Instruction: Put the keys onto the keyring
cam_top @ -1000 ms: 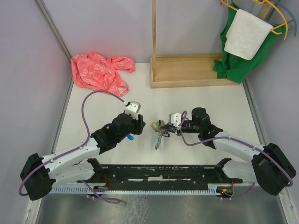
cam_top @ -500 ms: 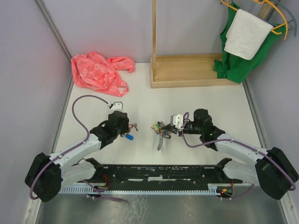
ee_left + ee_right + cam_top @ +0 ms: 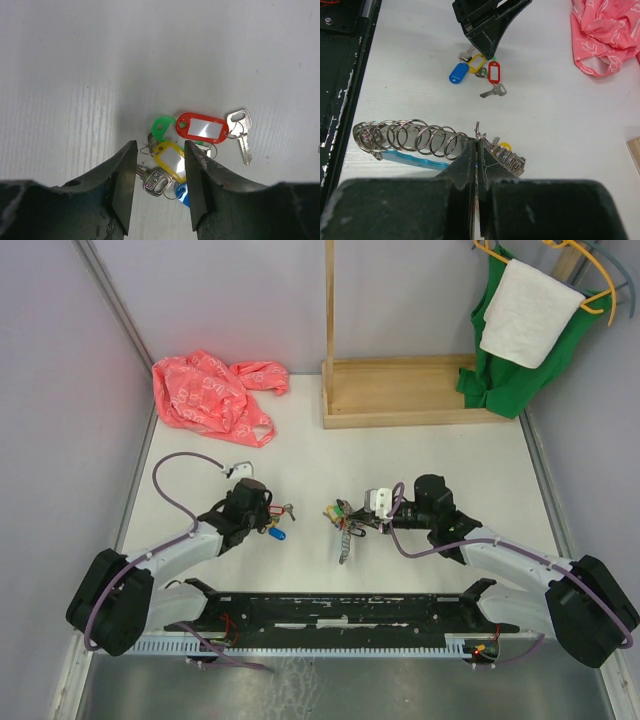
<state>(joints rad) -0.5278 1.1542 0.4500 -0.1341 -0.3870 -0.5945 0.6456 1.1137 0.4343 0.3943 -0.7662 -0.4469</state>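
change: over the last second the left gripper has backed off toward its own side and dropped low. it was further in toward the centre, covering most of the loose keys; now the whole bunch shows beside its tips on the table.

its jaws stand apart, straddling the yellow tag. can't tell whether the pads touch it. red tag and green tag lie just beyond the tips, blue tag just under them. all four are tangled in one pile.

right gripper has barely moved. its fingers are pressed together on the wire of the keyring, which hangs from the pinch as a coil of loops with the light-blue sleeve below. it sits near table centre, well apart from the loose bunch.

read: looks like a re-aim for a pick, not a grip yet. no loose key is lifted, so threading hasn't started for this bunch. risk is that closing here drags neighbours along with the yellow one.
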